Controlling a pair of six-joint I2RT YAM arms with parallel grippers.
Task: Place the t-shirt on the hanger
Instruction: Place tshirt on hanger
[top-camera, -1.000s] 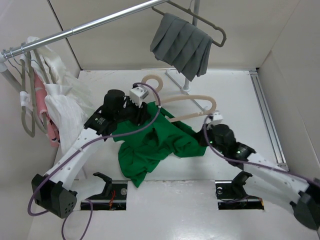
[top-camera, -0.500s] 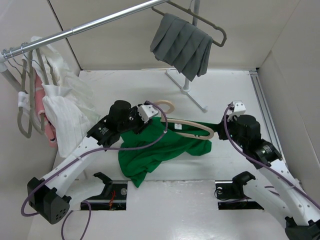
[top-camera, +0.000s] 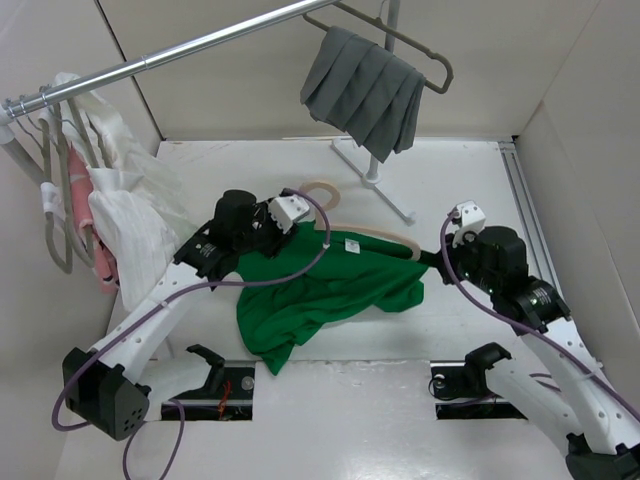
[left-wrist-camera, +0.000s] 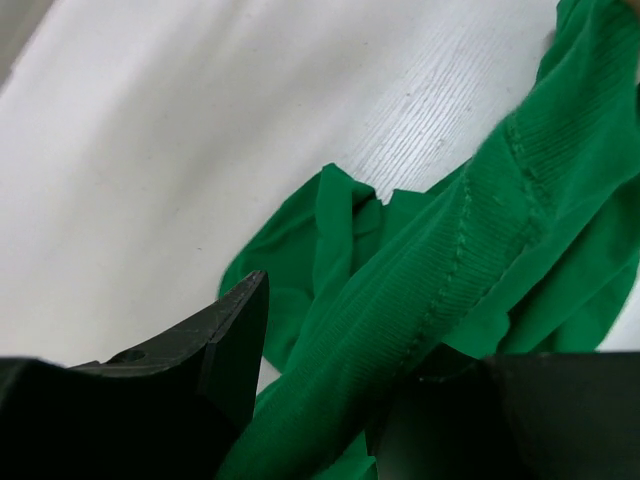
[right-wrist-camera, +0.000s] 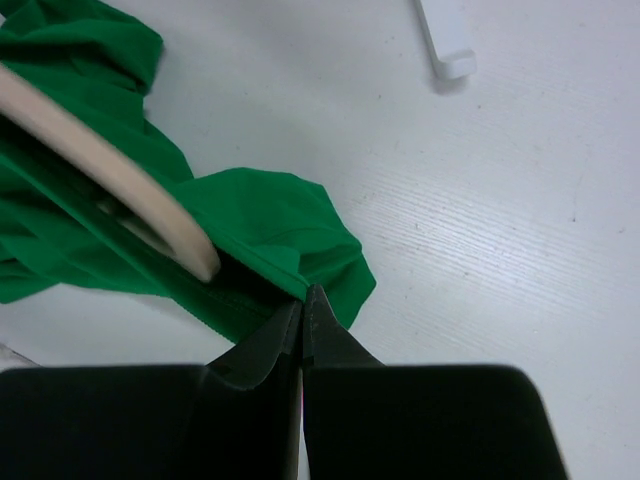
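The bright green t-shirt (top-camera: 320, 290) lies crumpled mid-table, pulled out between both grippers. The beige hanger (top-camera: 385, 236) lies across its upper edge, its loop hook toward the back and its right arm partly under the cloth. My left gripper (top-camera: 268, 240) is shut on the shirt's ribbed collar band (left-wrist-camera: 440, 270), which runs between its fingers (left-wrist-camera: 230, 340). My right gripper (top-camera: 428, 258) is shut, its tips (right-wrist-camera: 303, 295) pinching a fold of the shirt's (right-wrist-camera: 270, 225) right edge. The hanger's arm end (right-wrist-camera: 150, 215) lies just left of those tips.
A metal rail (top-camera: 180, 50) crosses the back. A grey pleated cloth (top-camera: 365, 90) hangs on a grey hanger over a white stand foot (top-camera: 385, 195), also in the right wrist view (right-wrist-camera: 445, 40). White and pink garments (top-camera: 110, 210) hang at left. Box walls surround the table.
The right gripper has swung right and up, drawing the shirt's edge out. The hanger's right arm is now partly covered by the shirt. The left gripper shifted slightly, still holding the collar.
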